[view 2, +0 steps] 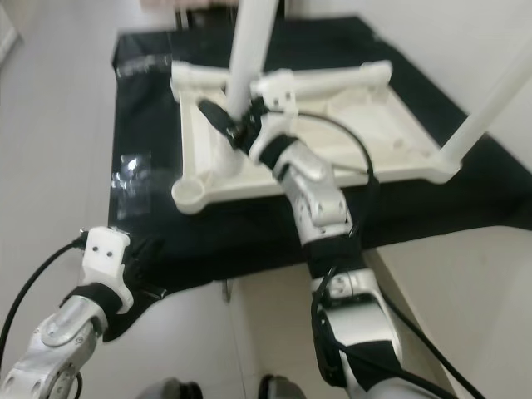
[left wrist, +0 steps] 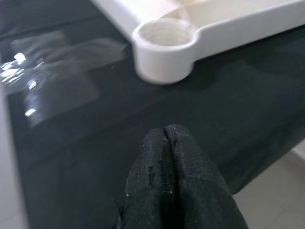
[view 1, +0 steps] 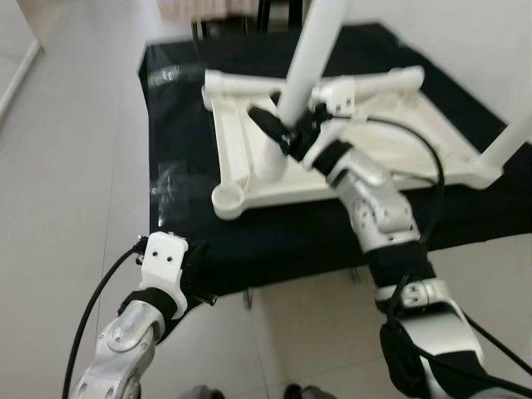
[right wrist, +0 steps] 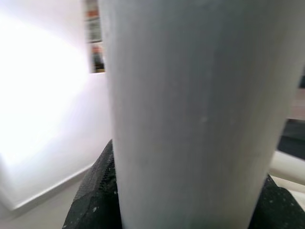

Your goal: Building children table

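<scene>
A white plastic table top (view 1: 399,141) lies upside down on a black-covered surface (view 1: 291,233). A white table leg (view 1: 312,50) is held in the air over its left side. My right gripper (view 1: 283,129) is shut on this leg low down; in the right wrist view the leg (right wrist: 200,114) sits between the black fingers (right wrist: 90,200). A second leg (view 1: 515,137) rises from the right corner. The front-left corner socket (left wrist: 164,47) holds nothing. My left gripper (left wrist: 165,136) is shut and holds nothing, low over the black cover's front edge, short of that socket.
Pale floor (view 1: 66,166) runs along the left and in front of the black surface. A white wall (view 1: 490,41) is on the right. Dark furniture legs (view 1: 266,12) stand behind the surface. My right arm's cable (view 1: 432,166) loops over the table top.
</scene>
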`<state>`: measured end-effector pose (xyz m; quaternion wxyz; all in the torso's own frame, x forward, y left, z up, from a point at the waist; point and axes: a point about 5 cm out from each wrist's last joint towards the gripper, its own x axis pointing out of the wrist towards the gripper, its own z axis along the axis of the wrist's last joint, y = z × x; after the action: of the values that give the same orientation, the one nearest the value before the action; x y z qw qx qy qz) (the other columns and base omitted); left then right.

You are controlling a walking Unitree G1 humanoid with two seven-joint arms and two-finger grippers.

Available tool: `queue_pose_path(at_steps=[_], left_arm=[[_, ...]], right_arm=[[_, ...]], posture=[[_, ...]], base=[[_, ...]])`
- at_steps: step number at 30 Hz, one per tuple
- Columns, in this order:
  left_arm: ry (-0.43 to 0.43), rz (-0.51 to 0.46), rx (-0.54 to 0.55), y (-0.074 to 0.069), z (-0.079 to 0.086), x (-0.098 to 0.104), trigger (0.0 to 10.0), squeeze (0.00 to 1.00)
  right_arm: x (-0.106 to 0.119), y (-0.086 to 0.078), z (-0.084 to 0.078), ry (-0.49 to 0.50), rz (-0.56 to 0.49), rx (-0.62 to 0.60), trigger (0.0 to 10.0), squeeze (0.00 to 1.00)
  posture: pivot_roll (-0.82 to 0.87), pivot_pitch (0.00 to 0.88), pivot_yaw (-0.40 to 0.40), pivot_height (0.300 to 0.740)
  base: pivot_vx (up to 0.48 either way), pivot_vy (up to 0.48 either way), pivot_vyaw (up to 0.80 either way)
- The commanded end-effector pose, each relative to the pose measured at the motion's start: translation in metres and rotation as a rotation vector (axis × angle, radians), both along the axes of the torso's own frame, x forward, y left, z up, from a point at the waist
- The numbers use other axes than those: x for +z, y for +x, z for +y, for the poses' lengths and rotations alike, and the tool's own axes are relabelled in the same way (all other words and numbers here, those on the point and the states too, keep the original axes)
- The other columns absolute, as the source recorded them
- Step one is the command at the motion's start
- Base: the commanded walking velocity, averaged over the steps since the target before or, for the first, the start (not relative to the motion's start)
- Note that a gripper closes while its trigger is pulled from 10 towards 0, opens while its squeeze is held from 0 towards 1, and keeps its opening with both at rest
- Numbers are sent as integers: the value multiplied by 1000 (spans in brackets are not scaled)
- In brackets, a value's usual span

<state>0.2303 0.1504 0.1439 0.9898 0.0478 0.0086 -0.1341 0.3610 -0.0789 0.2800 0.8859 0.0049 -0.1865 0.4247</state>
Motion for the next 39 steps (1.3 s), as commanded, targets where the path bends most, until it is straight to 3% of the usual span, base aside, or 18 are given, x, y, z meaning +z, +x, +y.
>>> queue_pose_path(at_steps=[1, 13, 20, 23, 29, 33, 34, 39], left_arm=[[23, 5, 18, -5, 3, 1, 10000, 0], [76, -3, 48, -14, 1, 5, 10000, 0], [100, 10, 41, -15, 1, 5, 10000, 0], [99, 15, 42, -15, 1, 5, 10000, 0], [102, 18, 45, -16, 1, 5, 10000, 0], [98, 22, 44, -16, 1, 5, 10000, 0], [95, 24, 43, -16, 0, 5, 10000, 0], [92, 27, 42, -16, 0, 5, 10000, 0]], right_arm=[[3, -4, 7, -15, -19, 59, 10000, 0], [11, -3, 18, 70, -23, 136, 10000, 0], [9, -1, 22, -9, -55, 152, 10000, 0], [10, 6, 19, -52, -72, 119, 10000, 0], [21, 17, 3, -7, -73, 88, 10000, 0], [23, 12, -3, 3, -67, 226, 10000, 0], [18, 5, -4, -41, -62, 344, 10000, 0], [8, 0, -2, -118, -55, 436, 10000, 0]], posture=[[67, 295, -58, 740], [100, 323, -62, 740], [106, 319, -51, 740], [110, 317, -52, 740], [117, 316, -52, 740], [116, 318, -53, 740], [115, 320, -52, 740], [115, 321, -52, 740]], base=[[0, 0, 0], [0, 0, 600], [0, 0, 114], [0, 0, 0], [0, 0, 0], [0, 0, 0], [0, 0, 0], [0, 0, 0]])
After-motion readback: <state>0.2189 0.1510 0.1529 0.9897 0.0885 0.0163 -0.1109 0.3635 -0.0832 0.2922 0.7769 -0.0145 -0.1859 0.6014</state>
